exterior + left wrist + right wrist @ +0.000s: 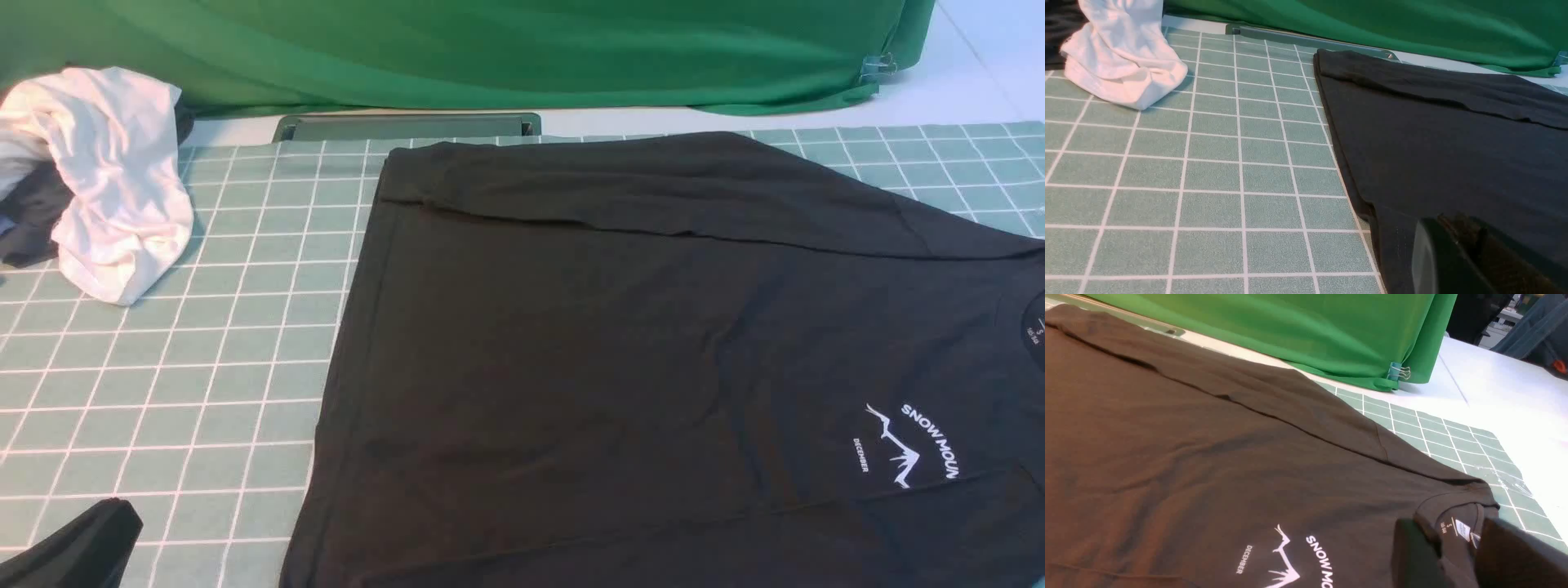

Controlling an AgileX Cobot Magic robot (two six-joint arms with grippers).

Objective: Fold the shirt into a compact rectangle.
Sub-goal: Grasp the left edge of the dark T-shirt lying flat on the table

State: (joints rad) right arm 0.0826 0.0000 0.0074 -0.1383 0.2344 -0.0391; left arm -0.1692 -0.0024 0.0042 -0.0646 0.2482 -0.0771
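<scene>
The shirt [620,343] looks soft, light and limp, best pinched at its collar [1453,506], which the right claw [1449,543] hovers well above, jaws apart (left claw [1453,253] together, by its hem [1349,163]).

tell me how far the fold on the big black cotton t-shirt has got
Done: the black cotton T-shirt lies flat on the green gridded mat, its far side folded in over the body. In hand: the right gripper sits open well above the collar. To do: nearly everything, since it is spread wide, not a compact rectangle.
</scene>
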